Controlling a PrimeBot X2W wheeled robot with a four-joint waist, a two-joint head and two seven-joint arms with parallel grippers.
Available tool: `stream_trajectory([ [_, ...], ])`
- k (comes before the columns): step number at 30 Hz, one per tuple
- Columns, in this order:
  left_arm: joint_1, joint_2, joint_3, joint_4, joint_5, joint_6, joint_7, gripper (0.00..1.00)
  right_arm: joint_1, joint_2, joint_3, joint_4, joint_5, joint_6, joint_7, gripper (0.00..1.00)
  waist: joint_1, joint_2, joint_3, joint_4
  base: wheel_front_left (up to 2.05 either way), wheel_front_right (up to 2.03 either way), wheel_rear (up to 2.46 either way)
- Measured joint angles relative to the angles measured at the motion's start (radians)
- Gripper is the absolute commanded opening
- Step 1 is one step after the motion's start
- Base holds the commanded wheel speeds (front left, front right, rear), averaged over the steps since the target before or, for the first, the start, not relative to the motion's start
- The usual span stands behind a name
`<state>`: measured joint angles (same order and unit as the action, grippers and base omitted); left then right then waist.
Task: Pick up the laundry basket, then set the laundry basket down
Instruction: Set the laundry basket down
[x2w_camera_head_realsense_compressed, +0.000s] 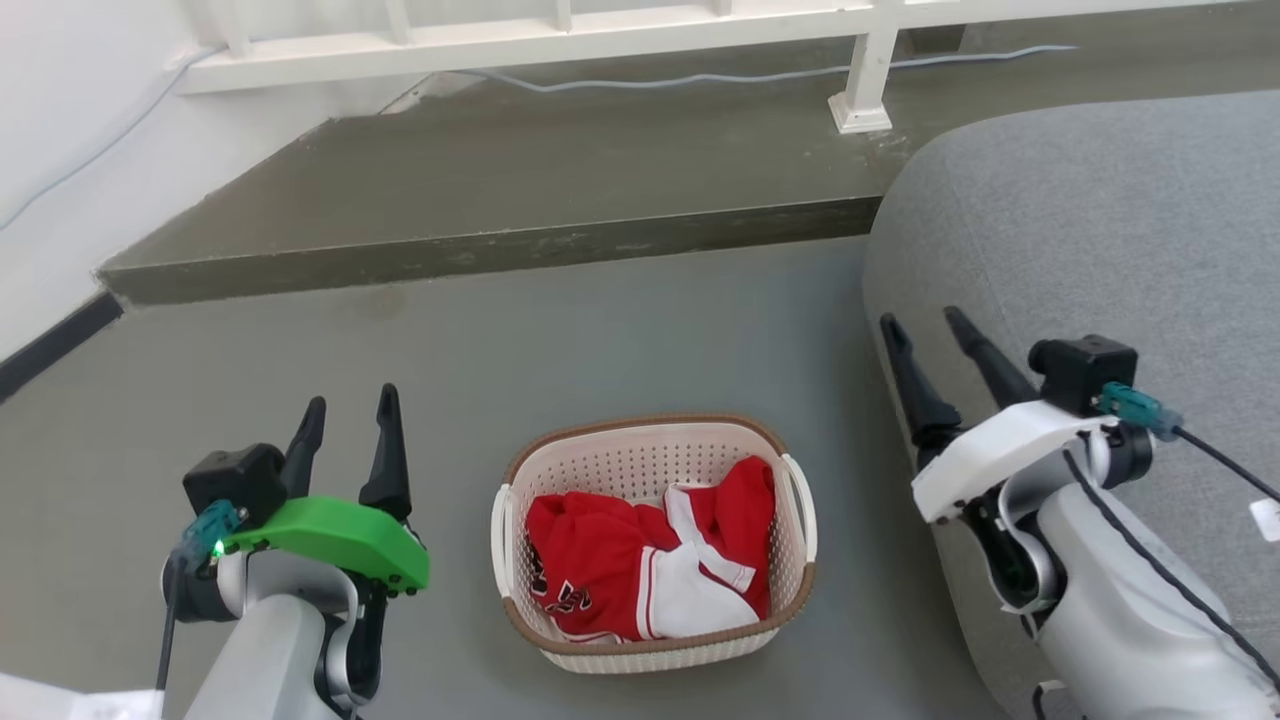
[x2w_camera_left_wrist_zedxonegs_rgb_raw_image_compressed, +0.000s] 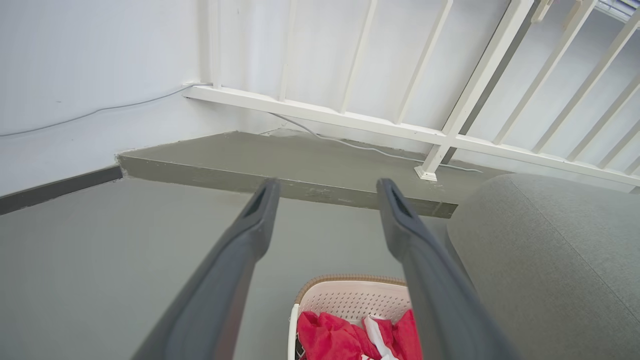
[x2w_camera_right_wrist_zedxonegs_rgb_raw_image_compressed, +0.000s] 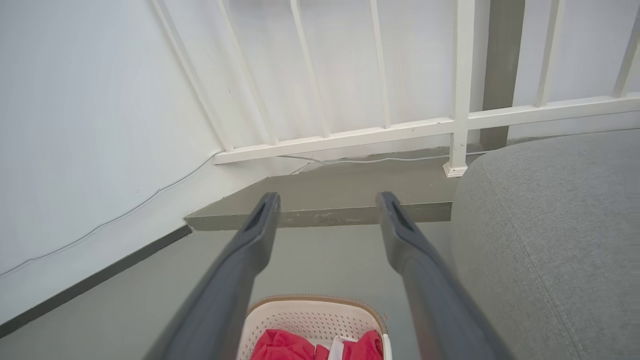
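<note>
Basket of cream-white perforated plastic, brown-rimmed, rests on floor; left pincer and right pincer spread, empty. Advise gripping both handles evenly.

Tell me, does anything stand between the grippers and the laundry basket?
Nothing visible does. The laundry basket sits on the floor between the open left gripper and the open right gripper; the grey sofa stands off to its right.
</note>
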<state>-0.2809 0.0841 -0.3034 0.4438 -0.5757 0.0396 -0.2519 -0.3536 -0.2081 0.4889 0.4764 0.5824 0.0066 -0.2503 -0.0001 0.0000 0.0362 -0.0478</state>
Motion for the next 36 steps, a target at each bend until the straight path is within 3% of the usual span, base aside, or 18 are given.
stream_trajectory([
  [15, 0.111, -0.003, 0.049, -0.136, 0.108, -0.017, 0.0, 1.0, 0.09, -0.012, -0.095, -0.128, -0.094, -0.06, 0.0, 1.0, 0.0, 0.0, -0.015, -0.01, 0.0, 0.0, 0.0],
  [36, 0.189, -0.027, 0.082, -0.206, 0.166, -0.03, 0.0, 1.0, 0.179, 0.013, -0.142, -0.196, -0.152, -0.069, 0.0, 1.0, 0.0, 0.0, -0.011, -0.009, 0.0, 0.0, 0.0],
])
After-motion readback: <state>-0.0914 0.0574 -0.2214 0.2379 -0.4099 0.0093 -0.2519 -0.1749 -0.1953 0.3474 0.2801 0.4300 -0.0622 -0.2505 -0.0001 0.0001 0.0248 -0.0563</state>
